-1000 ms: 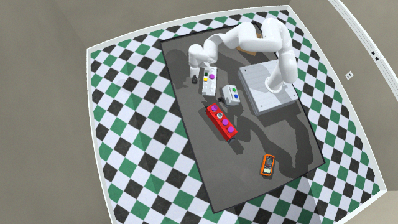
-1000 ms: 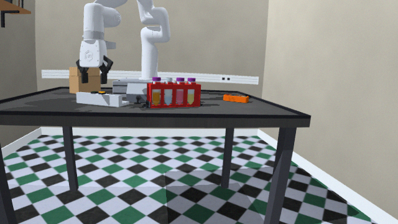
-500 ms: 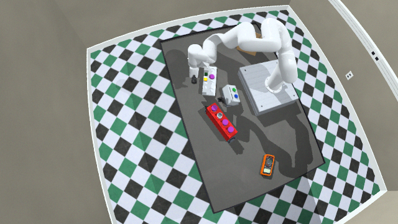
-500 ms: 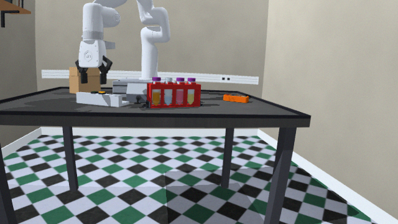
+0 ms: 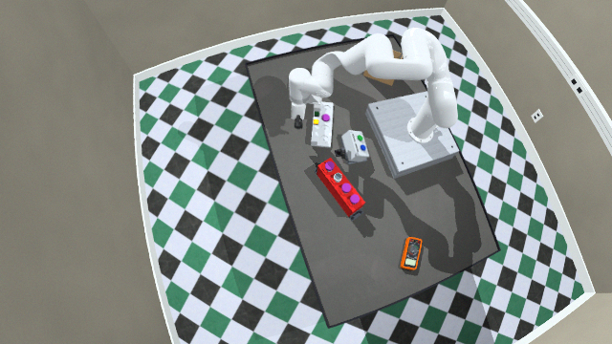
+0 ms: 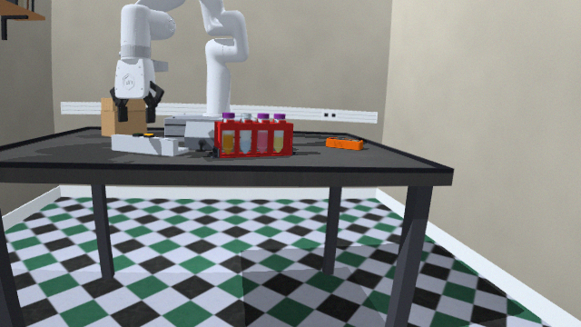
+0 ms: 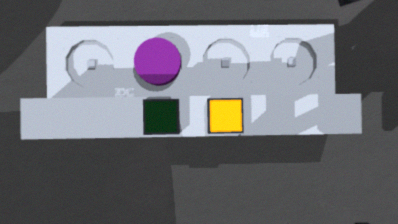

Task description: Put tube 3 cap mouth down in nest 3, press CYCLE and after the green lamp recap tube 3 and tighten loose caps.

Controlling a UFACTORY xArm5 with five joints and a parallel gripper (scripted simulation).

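The white cap tray (image 5: 321, 125) lies on the table. A purple cap (image 5: 326, 117) sits in its second nest from the far end, and it also shows in the wrist view (image 7: 157, 61). The amber lamp (image 7: 225, 116) is lit and the green lamp (image 7: 161, 116) is dark. The red decapping station (image 5: 340, 187) holds four tubes. One tube (image 5: 338, 177) has no cap, and the other three carry purple caps. My gripper (image 6: 134, 111) is open and empty. It hangs above the table over the tray's outer side, clear of the cap. The fingers are not in the wrist view.
The grey key housing (image 5: 355, 144) with the green key (image 5: 360, 138) and the blue key (image 5: 362, 147) stands between the tray and the arm's base plate (image 5: 411, 134). An orange multimeter (image 5: 411, 253) lies near the middle of one of the table's short edges. A cardboard box (image 6: 123, 123) stands behind the gripper.
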